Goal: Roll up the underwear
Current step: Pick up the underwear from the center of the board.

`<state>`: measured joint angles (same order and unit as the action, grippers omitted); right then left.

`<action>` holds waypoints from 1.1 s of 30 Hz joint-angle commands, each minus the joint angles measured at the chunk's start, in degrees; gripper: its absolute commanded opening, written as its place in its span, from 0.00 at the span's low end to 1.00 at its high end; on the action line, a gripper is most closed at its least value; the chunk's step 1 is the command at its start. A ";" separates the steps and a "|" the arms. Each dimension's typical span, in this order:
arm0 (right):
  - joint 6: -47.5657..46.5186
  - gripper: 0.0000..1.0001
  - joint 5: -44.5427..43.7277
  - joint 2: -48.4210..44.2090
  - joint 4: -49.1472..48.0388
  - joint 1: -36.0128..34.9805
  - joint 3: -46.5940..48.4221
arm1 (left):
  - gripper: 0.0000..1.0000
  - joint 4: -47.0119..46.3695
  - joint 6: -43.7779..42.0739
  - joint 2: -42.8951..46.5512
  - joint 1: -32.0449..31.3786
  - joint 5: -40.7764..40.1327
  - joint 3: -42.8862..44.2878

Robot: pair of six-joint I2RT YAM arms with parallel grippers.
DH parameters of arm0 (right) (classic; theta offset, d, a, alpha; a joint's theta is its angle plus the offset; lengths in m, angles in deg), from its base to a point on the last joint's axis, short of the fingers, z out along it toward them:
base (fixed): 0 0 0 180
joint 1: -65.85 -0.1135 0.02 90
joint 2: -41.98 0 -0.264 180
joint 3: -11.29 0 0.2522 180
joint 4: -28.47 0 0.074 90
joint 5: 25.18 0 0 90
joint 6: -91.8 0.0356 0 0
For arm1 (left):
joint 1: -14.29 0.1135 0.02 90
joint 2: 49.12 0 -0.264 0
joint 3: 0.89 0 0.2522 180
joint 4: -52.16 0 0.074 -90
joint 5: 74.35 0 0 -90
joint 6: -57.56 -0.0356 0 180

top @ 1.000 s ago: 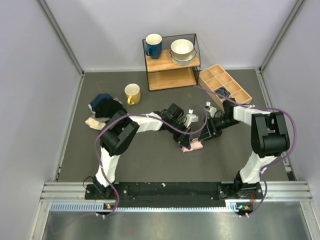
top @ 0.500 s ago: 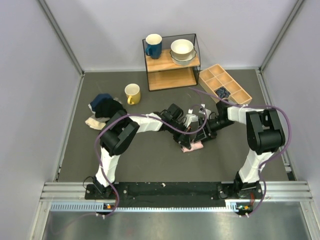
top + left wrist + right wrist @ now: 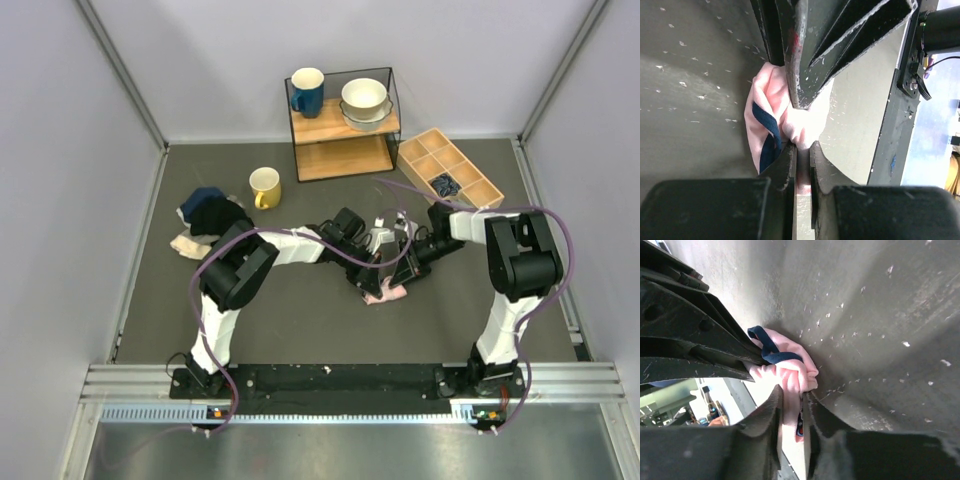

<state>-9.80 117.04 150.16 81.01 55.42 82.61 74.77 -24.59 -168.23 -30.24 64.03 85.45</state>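
The underwear (image 3: 386, 293), a bunched light-pink cloth with dark navy edging, lies mid-table between both arms. In the left wrist view the underwear (image 3: 767, 115) bulges from my left gripper (image 3: 801, 147), whose jaws are shut on a pink fold. My right gripper (image 3: 792, 392) is likewise shut on a fold of the underwear (image 3: 790, 367) from the opposite side. From above, the left gripper (image 3: 366, 282) and right gripper (image 3: 402, 277) meet tip to tip over the cloth and hide most of it.
A pile of black garments (image 3: 212, 213) and a small beige cloth (image 3: 190, 245) lie at the left. A yellow mug (image 3: 265, 187) stands behind the arms. A shelf (image 3: 340, 125) holds a blue mug (image 3: 307, 92) and bowls (image 3: 364, 102). A wooden divided tray (image 3: 449, 175) sits at the back right.
The right gripper has moved left onto the underwear and closed on it. The left gripper has stayed on the cloth.
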 commanded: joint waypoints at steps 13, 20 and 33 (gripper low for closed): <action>-4.75 0.00 2.17 -0.77 2.61 -1.43 1.41 | 0.31 -3.65 -3.11 11.87 2.96 -19.28 -11.40; -5.37 0.00 3.76 -3.33 2.52 -1.43 1.50 | 0.35 -2.87 -4.96 18.82 3.66 -21.14 -14.21; -7.65 0.00 1.13 -14.22 3.05 3.92 3.78 | 0.98 5.12 -10.14 39.55 5.24 -25.96 -18.00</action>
<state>-15.11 119.05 143.62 83.85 56.01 83.03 76.82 -30.97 -140.34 -26.07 40.89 67.18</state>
